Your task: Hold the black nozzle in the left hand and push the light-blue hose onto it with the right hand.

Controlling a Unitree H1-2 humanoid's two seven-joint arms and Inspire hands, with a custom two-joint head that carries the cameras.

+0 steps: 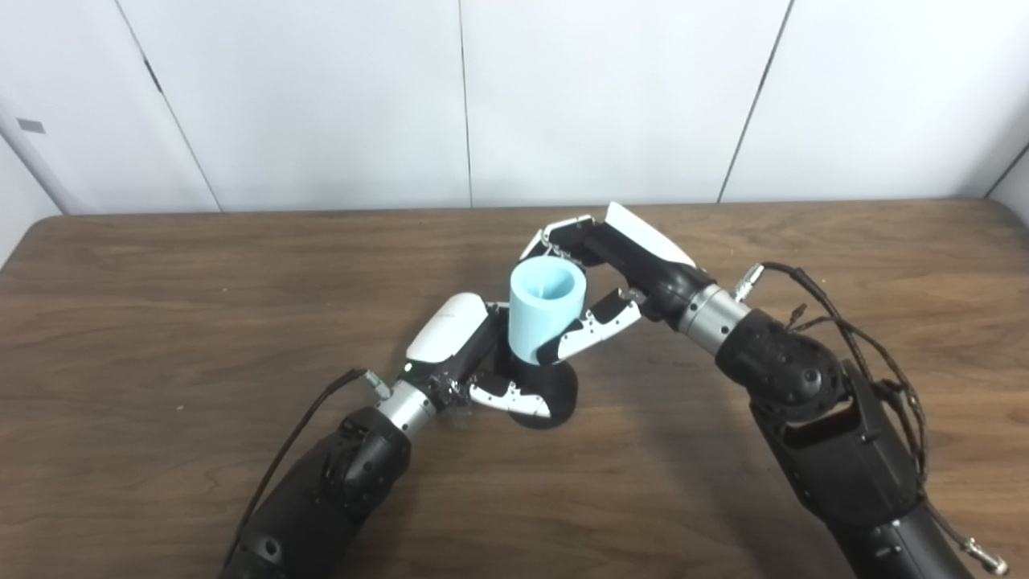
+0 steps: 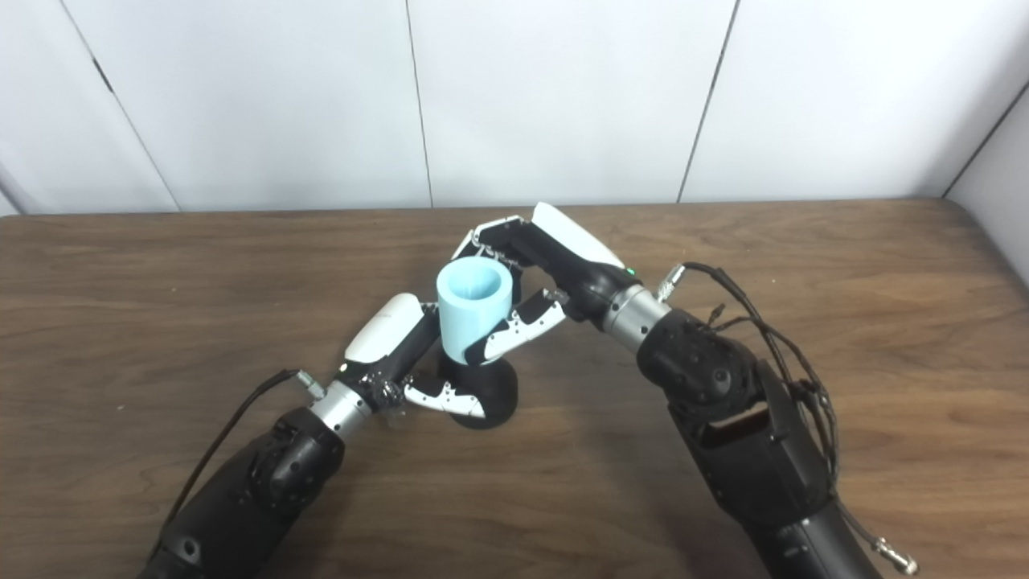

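Note:
A black nozzle [image 1: 556, 394] with a flared round base stands on the wooden table [image 1: 161, 322] near its middle. My left hand [image 1: 474, 362] is shut on it, the thumb across its front and the other fingers hidden behind. A short light-blue hose [image 1: 545, 310], a thick-walled tube with its open end up, sits upright over the nozzle's top and hides it. My right hand [image 1: 599, 277] is shut on the hose, fingers behind its rim and thumb across its lower front. In the right eye view the hose [image 2: 474, 310] and the nozzle [image 2: 486, 386] stack the same way.
White wall panels [image 1: 611, 96] rise behind the table's far edge. Loose black cables [image 1: 852, 330] hang off my right forearm. A black cable [image 1: 289, 450] runs along my left forearm. Nothing else lies on the table.

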